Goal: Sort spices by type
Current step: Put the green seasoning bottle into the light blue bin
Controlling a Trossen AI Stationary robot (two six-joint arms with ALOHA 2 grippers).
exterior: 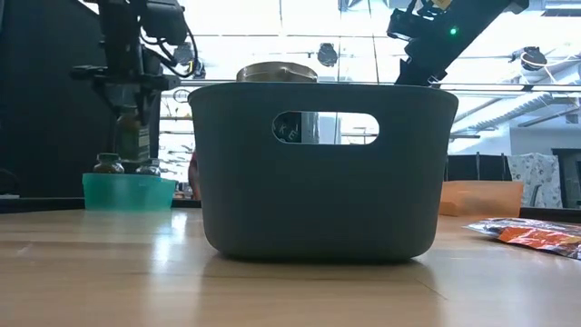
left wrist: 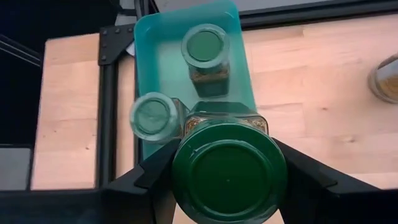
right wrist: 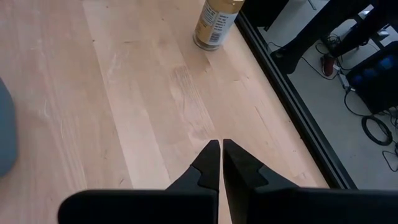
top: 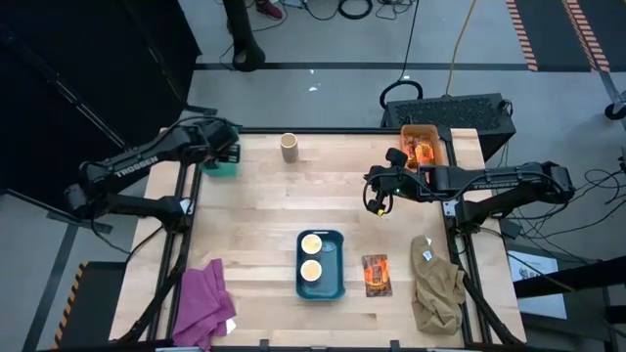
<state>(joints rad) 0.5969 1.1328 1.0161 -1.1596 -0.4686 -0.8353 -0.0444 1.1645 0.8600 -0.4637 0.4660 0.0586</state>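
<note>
While reaching over the table's far-left corner, left gripper [left wrist: 227, 177] clamps a green-lidded jar [left wrist: 228, 171] above the teal bin [left wrist: 158, 56], w/ two more green jars [left wrist: 206, 53] standing inside. Right gripper [right wrist: 218, 155] hangs pinched closed, empty, over bare wood near the orange bin [top: 423, 147]. Cream-topped jars [top: 311, 256] sit in the blue tray [top: 335, 269]; a packet [top: 376, 275] lies just beside it.

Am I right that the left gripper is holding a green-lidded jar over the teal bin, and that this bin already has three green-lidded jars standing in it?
Not quite: the teal bin holds two green-lidded jars, not three, as the left wrist view shows. The rest is right: the left gripper has its fingers closed on a third green-lidded jar above that bin.
</note>
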